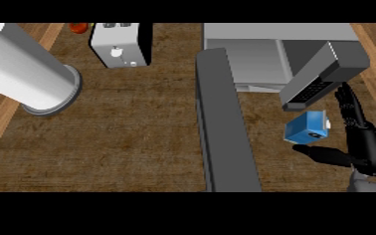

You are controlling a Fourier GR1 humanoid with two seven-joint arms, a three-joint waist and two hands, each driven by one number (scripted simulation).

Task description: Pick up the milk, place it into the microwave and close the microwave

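The right hand [360, 138] is coming in from the lower right corner, and it is open around the milk [305, 128]. The black fingers [349, 110] are held out fairly straight, with a gap to the blue carton, while the thumb [328, 155] is below it in the view, so the carton is not yet being pinched between them. The milk is standing upright, with its small white cap facing the palm. It is resting on the wooden counter [125, 129], just right of the microwave door [226, 129] and just in front of the microwave [253, 55].

The door is standing wide open, showing as a long dark grey slab stretching from the microwave toward the lower edge of the view. A dark grey block with a black panel [317, 82] is slanting down from the microwave's right side, and its lower end is sitting right above the carton.

Over on the left, a white and black toaster [121, 45] is sitting at the back of the counter, well apart from the action, with something red-orange [78, 27] beside it. A big pale grey cylinder [33, 74] is angling in from the upper left. I cannot tell what it is.
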